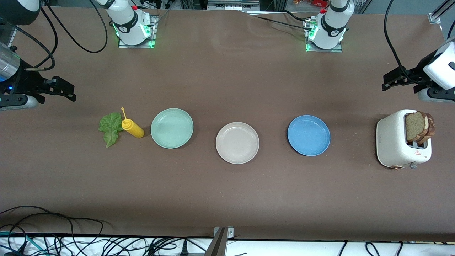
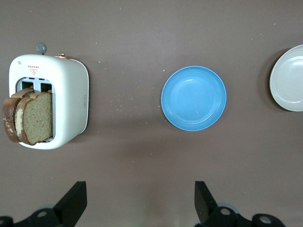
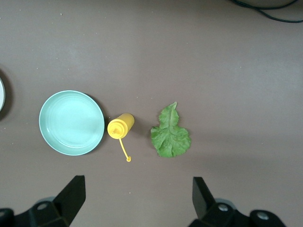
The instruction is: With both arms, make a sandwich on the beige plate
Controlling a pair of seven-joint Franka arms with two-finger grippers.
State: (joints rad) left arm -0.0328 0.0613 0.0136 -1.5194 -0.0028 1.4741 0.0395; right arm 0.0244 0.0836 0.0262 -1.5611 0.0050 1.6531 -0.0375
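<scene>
bread slices (image 1: 419, 126) stand up in the toaster (image 1: 398, 142), at the left arm's end | left gripper (image 1: 389, 81) hangs over the table by the toaster, wide open, holding nothing | beige plate (image 1: 237, 142) bare, in the middle | lettuce leaf (image 1: 110, 128) near the right gripper (image 1: 67, 90), open too

You have a matt brown desk (image 1: 227, 81) with a faintly felted, speckled look. The beige plate (image 1: 237, 142), the mint-green plate (image 1: 172, 128) and the blue plate (image 1: 308, 135) look like smooth plastic with a soft sheen. The toaster (image 1: 396, 142) shows a matt cream shell with fine speckles. Its bread slices (image 1: 418, 126) look coarse and porous, with darker crusts. The yellow bottle (image 1: 132, 128) is glossy plastic; the lettuce leaf (image 1: 110, 127) is ruffled and veined.
</scene>
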